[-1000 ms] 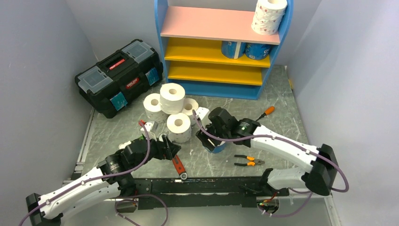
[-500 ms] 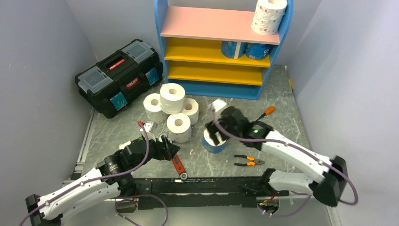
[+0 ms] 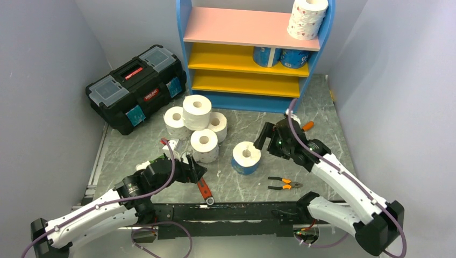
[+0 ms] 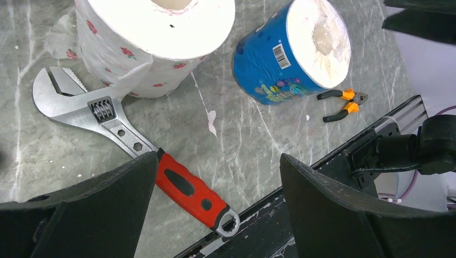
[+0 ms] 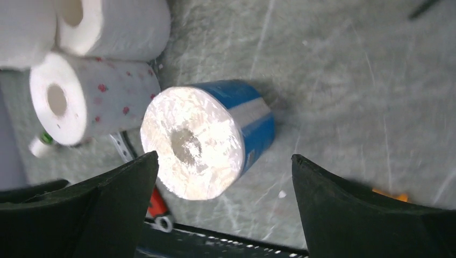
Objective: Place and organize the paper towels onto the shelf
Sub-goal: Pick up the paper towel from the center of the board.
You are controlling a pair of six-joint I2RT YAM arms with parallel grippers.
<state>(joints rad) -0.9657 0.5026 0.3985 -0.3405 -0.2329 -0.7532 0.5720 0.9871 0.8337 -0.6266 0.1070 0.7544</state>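
The blue-wrapped paper towel roll stands on end on the table, free of both grippers. My right gripper is open, just right of and above it, touching nothing. My left gripper is open and empty, low over the table in front of a pink-dotted roll. More white rolls are piled behind it. The shelf holds a dotted roll on its pink top board and two blue rolls on the upper yellow board.
A red-handled wrench lies under my left gripper. Orange pliers lie to the right of the blue roll, and an orange screwdriver lies by my right wrist. A black toolbox stands at the back left. Grey walls close in both sides.
My right gripper opened, let go of the blue roll and drew back to the right. The roll now stands alone. The left arm has barely moved.
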